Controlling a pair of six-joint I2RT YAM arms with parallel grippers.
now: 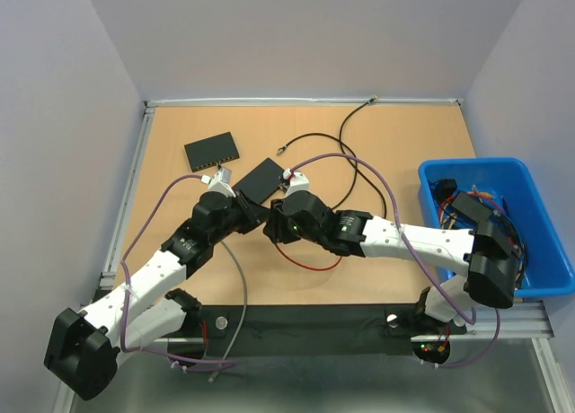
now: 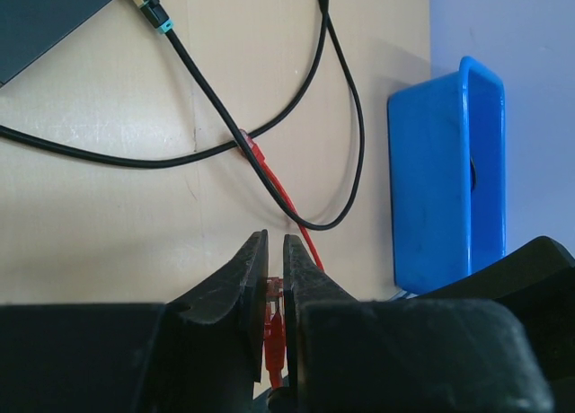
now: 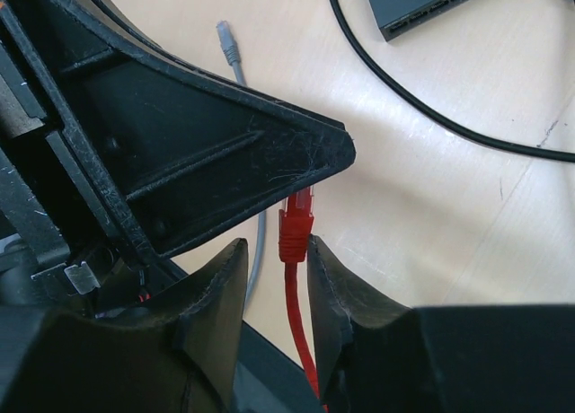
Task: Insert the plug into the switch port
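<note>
My left gripper [image 2: 276, 248] is shut on the red plug [image 2: 275, 296], which is pinched deep between its fingers; its red cable [image 2: 280, 193] trails over the table. In the right wrist view the same red plug [image 3: 296, 226] hangs between the fingers of my right gripper [image 3: 275, 247], which is open; the plug rests against the right finger [image 3: 328, 269]. Both grippers meet at mid-table, left [image 1: 259, 210] and right [image 1: 275, 219]. One black switch [image 1: 212, 150] lies at the far left, with ports showing in the top external view [image 3: 431, 2]. A second black switch [image 1: 260, 178] lies just beyond the grippers.
A blue bin [image 1: 503, 220] of cables stands at the right edge. Black cables [image 1: 337, 153] loop across the far table, one with a teal-tipped plug [image 2: 154, 14] at a switch corner. A grey cable plug [image 3: 228, 43] lies on the table. A red cable loop [image 1: 310, 262] lies below the right arm.
</note>
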